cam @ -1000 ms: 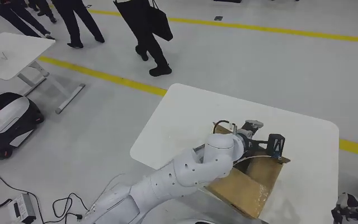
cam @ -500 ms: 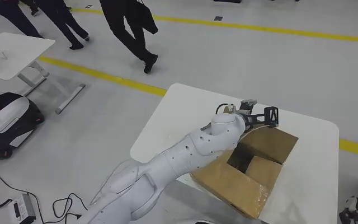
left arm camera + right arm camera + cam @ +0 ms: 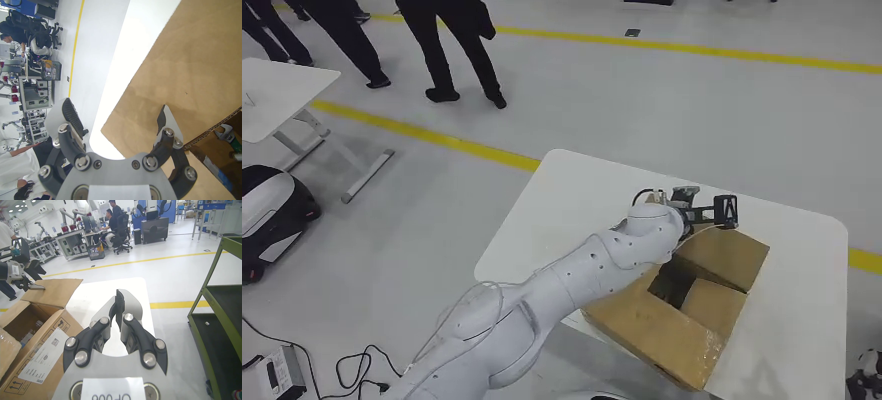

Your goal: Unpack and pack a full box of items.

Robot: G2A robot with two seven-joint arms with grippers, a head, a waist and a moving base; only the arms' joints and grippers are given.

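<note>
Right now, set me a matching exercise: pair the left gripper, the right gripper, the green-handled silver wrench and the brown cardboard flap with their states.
1 left gripper
2 right gripper
3 green-handled silver wrench
4 brown cardboard flap

A inside the brown cardboard box
B shut
C folded outward
D open

Pairs: 1-D, 2-B, 3-A, 4-C

Matt cardboard box (image 3: 662,340), smooth table (image 3: 572,200); shiny metal wrench (image 3: 226,131)

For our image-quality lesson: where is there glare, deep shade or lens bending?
Left wrist view: the table glares pure white beside the box flap. Top view: the box is dark inside. Right wrist view: the green cart has curving edges.
</note>
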